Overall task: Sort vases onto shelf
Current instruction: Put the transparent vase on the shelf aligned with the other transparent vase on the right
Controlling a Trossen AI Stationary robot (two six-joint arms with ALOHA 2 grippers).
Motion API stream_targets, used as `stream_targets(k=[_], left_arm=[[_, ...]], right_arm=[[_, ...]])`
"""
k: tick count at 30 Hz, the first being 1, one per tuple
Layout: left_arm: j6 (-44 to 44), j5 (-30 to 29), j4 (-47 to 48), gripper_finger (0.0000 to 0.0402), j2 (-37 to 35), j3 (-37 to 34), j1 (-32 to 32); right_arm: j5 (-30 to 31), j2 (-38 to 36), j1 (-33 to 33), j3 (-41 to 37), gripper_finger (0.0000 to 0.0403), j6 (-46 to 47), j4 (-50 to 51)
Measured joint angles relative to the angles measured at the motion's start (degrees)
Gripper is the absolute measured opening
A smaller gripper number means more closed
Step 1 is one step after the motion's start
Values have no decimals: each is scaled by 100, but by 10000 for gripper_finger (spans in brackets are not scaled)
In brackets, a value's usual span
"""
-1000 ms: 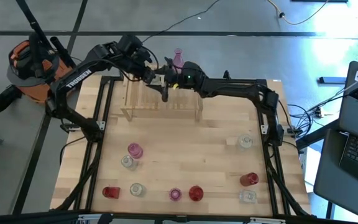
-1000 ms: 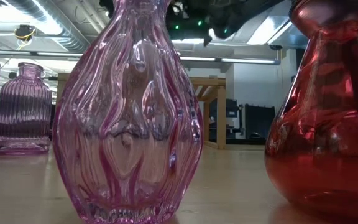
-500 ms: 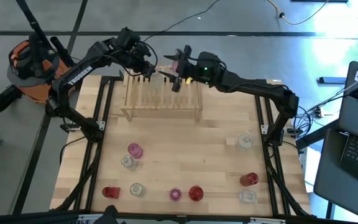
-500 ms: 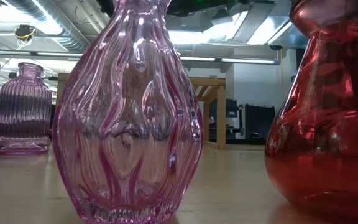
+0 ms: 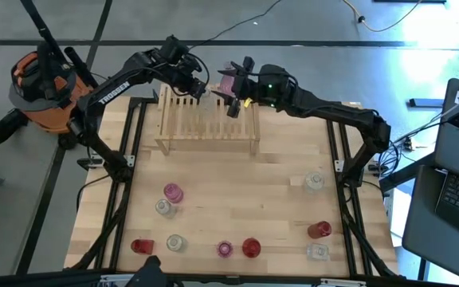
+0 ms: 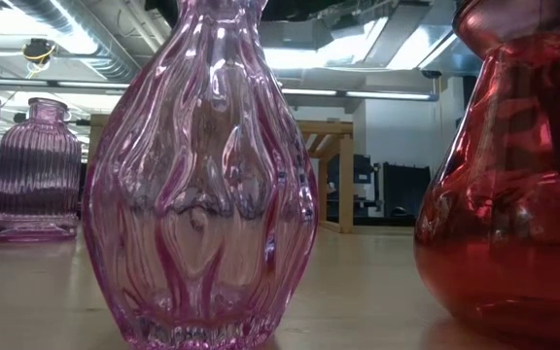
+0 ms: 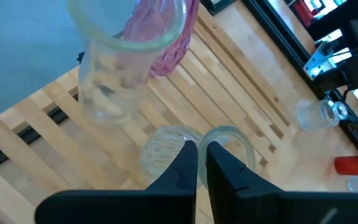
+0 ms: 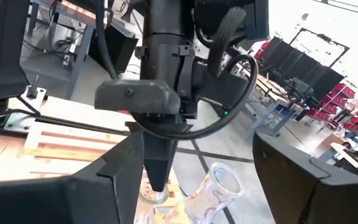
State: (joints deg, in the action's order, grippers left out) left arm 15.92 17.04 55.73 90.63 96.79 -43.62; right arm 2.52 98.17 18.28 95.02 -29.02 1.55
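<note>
**Both arms meet over the shelf at the far end of the bench**

The wooden bench (image 5: 237, 199) fills the high view, and at its far edge stands the shelf (image 5: 207, 127), slats running front to back. Both dark arms reach in over it from either side.

The left gripper (image 5: 200, 89) hangs above the shelf's far middle part. From its own wrist camera, the left gripper (image 7: 201, 163) shows its fingers drawn almost together, nipped on the rim of a clear vase (image 7: 197, 144) that stands on the slats. Just beyond, a clear glass vase (image 7: 120, 59) and a pink vase (image 7: 166, 34) sit close together on the shelf.

The right gripper (image 5: 233, 84) is over the shelf's far middle, nothing held between its fingers, which are spread wide in the right wrist view with a clear vase beyond.

Down at the near end, the loose vases wait: a pink one (image 5: 173, 192) beside a clear one (image 5: 163, 208), a red one (image 5: 141, 246), a red bottle (image 5: 319, 230). The low view is crowded by a ribbed pink vase (image 6: 202, 185) and a red vase (image 6: 513, 175).
</note>
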Motion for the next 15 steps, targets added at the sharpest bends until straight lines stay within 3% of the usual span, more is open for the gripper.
stream_targets(k=[15], left_arm=[[0,-88,-121,13,7,0,-31]], right_arm=[[247,-4,2,-2,248,-2,101]])
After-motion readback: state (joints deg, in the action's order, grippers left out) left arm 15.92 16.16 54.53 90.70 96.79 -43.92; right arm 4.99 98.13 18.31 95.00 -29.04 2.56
